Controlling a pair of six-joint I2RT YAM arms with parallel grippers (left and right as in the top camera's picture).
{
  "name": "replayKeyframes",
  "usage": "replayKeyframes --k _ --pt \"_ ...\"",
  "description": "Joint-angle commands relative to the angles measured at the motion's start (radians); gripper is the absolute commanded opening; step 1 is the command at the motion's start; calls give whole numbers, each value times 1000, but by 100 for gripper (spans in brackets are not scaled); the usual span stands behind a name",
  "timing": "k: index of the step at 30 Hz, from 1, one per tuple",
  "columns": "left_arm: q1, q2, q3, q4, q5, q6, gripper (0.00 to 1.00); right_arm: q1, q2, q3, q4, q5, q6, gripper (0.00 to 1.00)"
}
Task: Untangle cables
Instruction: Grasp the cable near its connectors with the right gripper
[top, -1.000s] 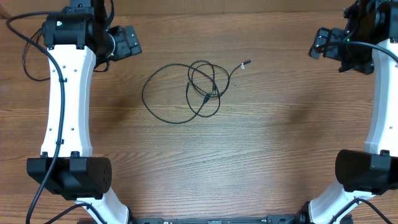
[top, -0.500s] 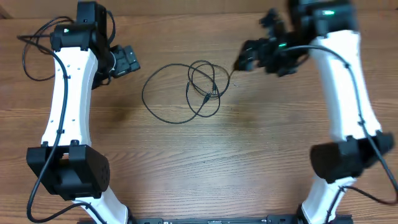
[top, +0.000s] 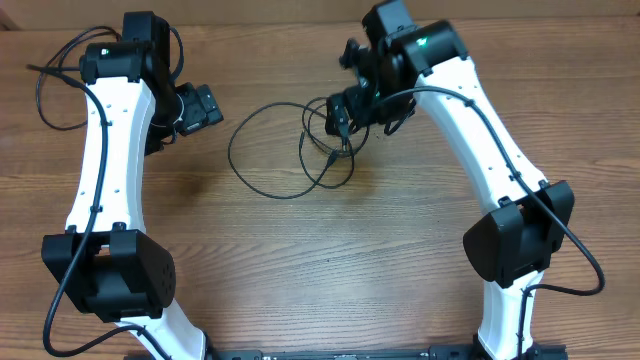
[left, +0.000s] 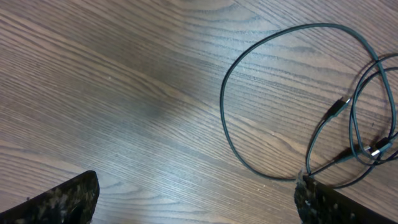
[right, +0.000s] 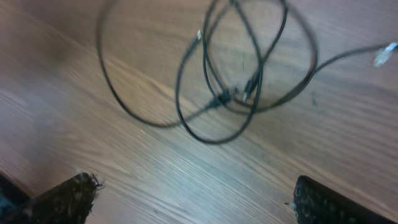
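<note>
Nothing is untangled yet. The thin black cable (top: 290, 150) lies on the wooden table (top: 400, 260) as one wide loop, with smaller loops crossing in a knot on its right side. The right gripper (top: 340, 115) hovers over that knot, fingers spread and empty. The left gripper (top: 203, 106) hangs just left of the cable, also spread and empty. Nothing else lies near the cable; only its overlapping strands would hinder a clean pick.

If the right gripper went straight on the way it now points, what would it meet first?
The right gripper would likely meet the cable tangle lying ahead of its open fingers; depth is unclear, so possibly bare table first.
</note>
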Motion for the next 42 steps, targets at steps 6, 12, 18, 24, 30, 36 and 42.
replayKeyframes --k 6,12,18,24,30,36,42 --pt "0 9 -6 -7 -5 -11 100 76 32 -325 263 61 -132 64" --pt "0 9 -6 -11 -5 -11 100 79 35 -438 471 95 -156 59" --pt "0 9 -6 -11 -5 -11 100 79 44 -492 582 111 -251 67" --pt "0 9 -6 -11 -5 -11 100 78 48 -492 587 112 -358 64" --pt "0 9 -6 -11 -5 -11 100 60 48 -538 595 111 -366 63" --pt "0 9 -6 -6 -5 -11 100 51 48 -564 613 111 -383 58" --pt "0 9 -6 -6 -5 -11 100 51 48 -560 631 103 -321 9"
